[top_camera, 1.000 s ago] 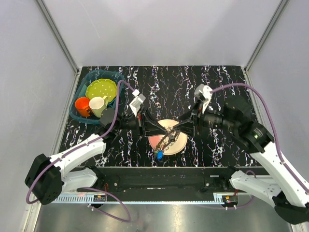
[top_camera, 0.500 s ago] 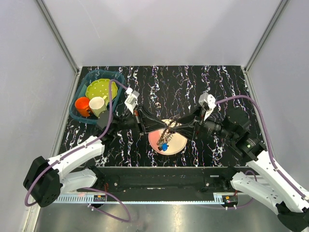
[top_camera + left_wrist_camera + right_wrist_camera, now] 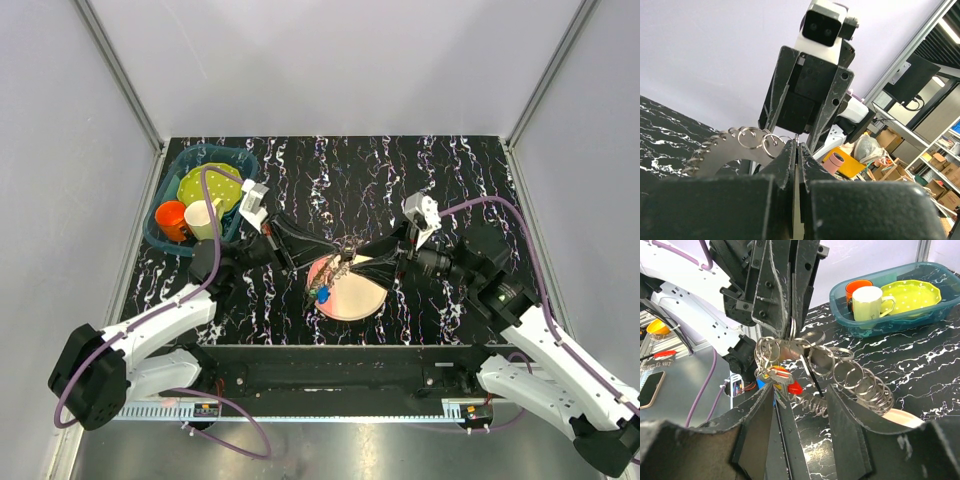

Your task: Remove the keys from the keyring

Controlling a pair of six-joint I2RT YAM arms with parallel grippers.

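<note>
Left tool (image 3: 796,145) pinches keyring (image 3: 860,382), long axis left-right; keys (image 3: 782,380) hang down; right tool (image 3: 355,263) straddles it, grip unclear.

spiky keyring (image 3: 852,376) sits pinched in the left gripper (image 3: 797,146) tips, tilted, with red and blue-headed keys (image 3: 782,378) dangling just under it

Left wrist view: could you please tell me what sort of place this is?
Probably a robotics lab or workshop: a monitor, shelving with cardboard boxes and a roll of tape show beyond the black marbled table.
</note>
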